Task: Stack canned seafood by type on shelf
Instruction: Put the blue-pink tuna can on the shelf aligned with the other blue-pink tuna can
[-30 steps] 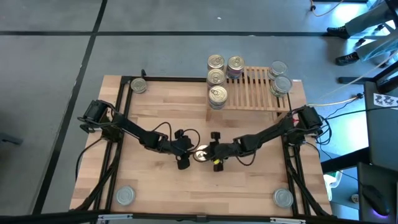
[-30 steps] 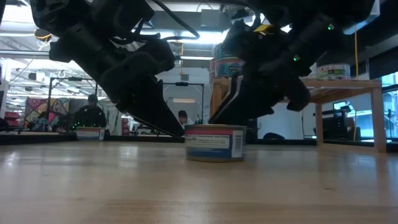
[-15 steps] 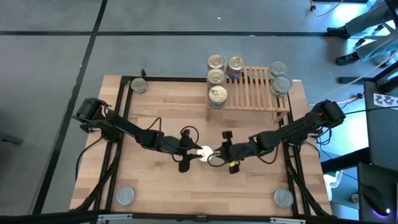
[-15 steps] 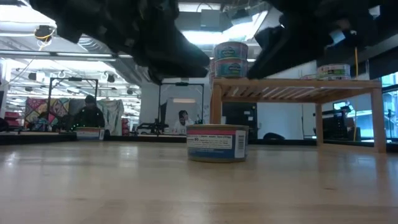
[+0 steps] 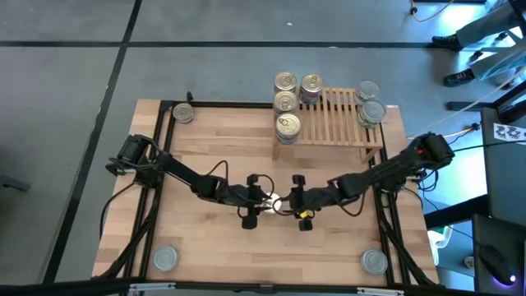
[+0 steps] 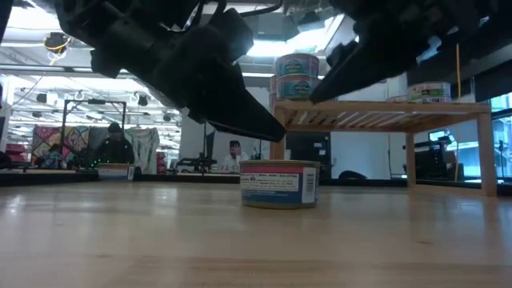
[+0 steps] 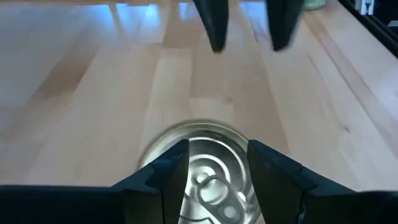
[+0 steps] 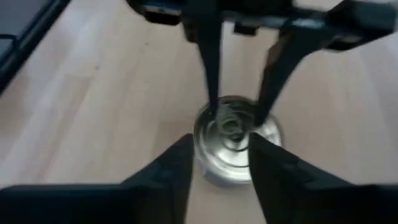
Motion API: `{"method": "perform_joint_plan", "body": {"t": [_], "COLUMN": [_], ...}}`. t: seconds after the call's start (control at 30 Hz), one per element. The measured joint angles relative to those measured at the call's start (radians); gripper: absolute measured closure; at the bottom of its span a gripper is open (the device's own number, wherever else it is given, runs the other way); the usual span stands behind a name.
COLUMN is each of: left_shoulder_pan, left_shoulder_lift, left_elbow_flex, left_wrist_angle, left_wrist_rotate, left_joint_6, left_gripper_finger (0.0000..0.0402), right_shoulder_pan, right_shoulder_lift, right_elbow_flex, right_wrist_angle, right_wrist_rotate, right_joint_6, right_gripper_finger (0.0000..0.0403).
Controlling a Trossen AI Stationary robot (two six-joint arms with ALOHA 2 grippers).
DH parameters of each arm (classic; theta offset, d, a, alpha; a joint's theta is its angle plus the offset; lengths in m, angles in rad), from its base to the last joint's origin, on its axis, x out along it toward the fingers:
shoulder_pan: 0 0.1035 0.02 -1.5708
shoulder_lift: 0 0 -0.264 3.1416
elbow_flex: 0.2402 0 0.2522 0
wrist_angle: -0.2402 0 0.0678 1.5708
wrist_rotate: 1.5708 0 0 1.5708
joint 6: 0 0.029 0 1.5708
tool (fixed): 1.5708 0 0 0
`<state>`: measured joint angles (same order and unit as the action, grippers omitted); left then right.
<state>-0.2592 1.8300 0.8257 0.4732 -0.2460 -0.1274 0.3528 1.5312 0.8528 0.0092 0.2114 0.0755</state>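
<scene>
Progress check, reading the bench left to right.

Stray cans not yet shelved: one gold-topped can at the far left corner, well away from the left end effector; one silver-topped can at the near left corner.

Centre: the pull-tab can stands upright on the bench directly between the two end effectors. In the low view both hang above it, neither touching. The left end effector's fingers stand apart with a narrow gap and hold nothing; the can top shows through that gap. The right end effector faces it from the other side, fingers likewise a little apart and empty.

Beyond the end effectors, toward the far right: the shelf. Four gold-topped cans are clustered at its left end, two silver-topped cans at its right end. The middle slats are bare.

Near right corner: another silver-topped can.

Judgement: sorting by type is begun, roughly half done. Four visible cans remain off the shelf, the centre one apparently next.
</scene>
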Motion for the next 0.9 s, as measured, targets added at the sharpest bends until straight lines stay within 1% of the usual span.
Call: {"method": "perform_joint_plan", "body": {"t": [0.1, 0.27, 0.37, 0.43, 0.53, 0.73, 0.9], "left_shoulder_pan": [0.000, 0.000, 0.000, 0.000, 0.000, 0.019, 0.038], "left_shoulder_lift": [0.000, 0.000, 0.000, 0.000, 0.000, 0.046, 0.071], "left_elbow_flex": [0.000, 0.000, 0.000, 0.000, 0.000, 0.001, 0.004], "left_wrist_angle": [-0.006, -0.029, -0.029, -0.038, -0.044, -0.029, -0.013], "left_wrist_rotate": [-0.001, -0.001, -0.001, -0.001, -0.001, 0.009, 0.013], "left_joint_6": [0.027, 0.039, 0.057, 0.071, 0.087, 0.080, 0.054], "left_gripper_finger": [0.0240, 0.0240, 0.0240, 0.0240, 0.0240, 0.0240, 0.0240], "right_shoulder_pan": [0.000, 0.010, 0.019, 0.023, 0.021, 0.020, 0.020], "right_shoulder_lift": [0.028, 0.124, 0.177, 0.199, 0.210, 0.209, 0.209], "right_elbow_flex": [0.000, 0.000, 0.000, 0.000, 0.000, 0.001, 0.001], "right_wrist_angle": [0.000, 0.076, 0.104, 0.122, 0.137, 0.170, 0.166], "right_wrist_rotate": [-0.013, -0.017, -0.016, -0.011, 0.001, 0.006, 0.005], "right_joint_6": [0.025, -0.021, -0.100, -0.136, -0.142, -0.145, -0.146], "right_gripper_finger": [0.0197, 0.0089, 0.0040, 0.0017, 0.0007, 0.0025, 0.0028]}}
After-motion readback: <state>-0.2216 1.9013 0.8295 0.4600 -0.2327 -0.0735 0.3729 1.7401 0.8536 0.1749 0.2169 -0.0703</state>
